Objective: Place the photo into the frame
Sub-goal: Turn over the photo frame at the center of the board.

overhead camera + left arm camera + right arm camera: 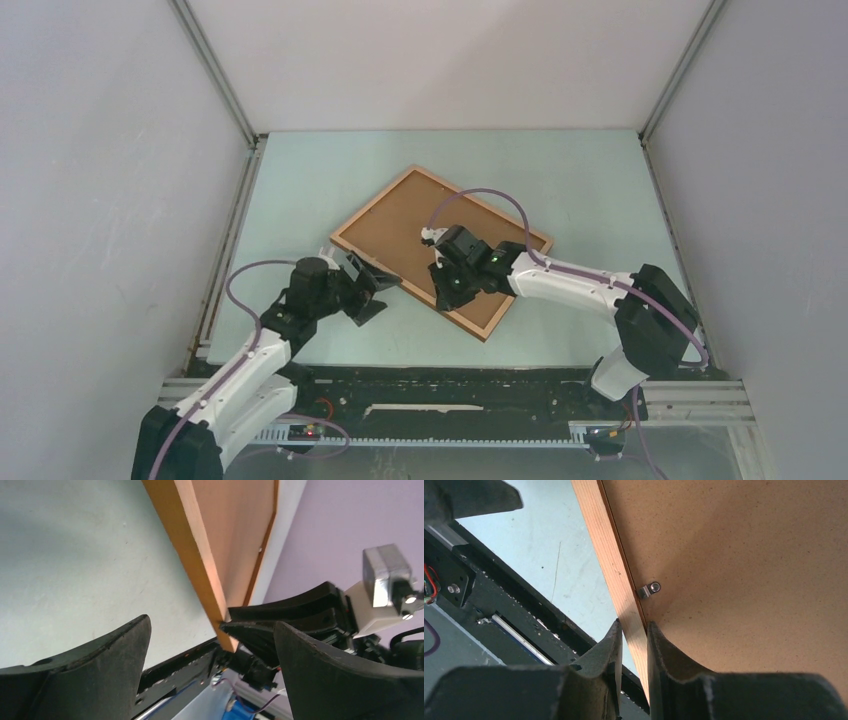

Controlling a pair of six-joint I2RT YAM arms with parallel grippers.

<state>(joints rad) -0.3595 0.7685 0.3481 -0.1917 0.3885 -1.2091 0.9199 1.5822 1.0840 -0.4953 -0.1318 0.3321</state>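
Observation:
The frame (415,215) is set diagonally over the pale green table, its near side held up off it, with its brown fibreboard back up. My right gripper (443,287) is shut on its near-left wooden rail (609,565), one finger outside the rail and one on the back panel (749,555). A small metal clip (650,589) sits just ahead of these fingers. My left gripper (378,292) stands open beside the same rail, further left, and holds nothing. In the left wrist view the rail (195,555) runs between the wide jaws, with the right gripper's fingers (280,612) at its end. The photo is out of view.
The black base rail (450,385) runs along the table's near edge, close to the frame's near corner. Grey enclosure walls with aluminium posts (215,70) close in the table on the left, right and back.

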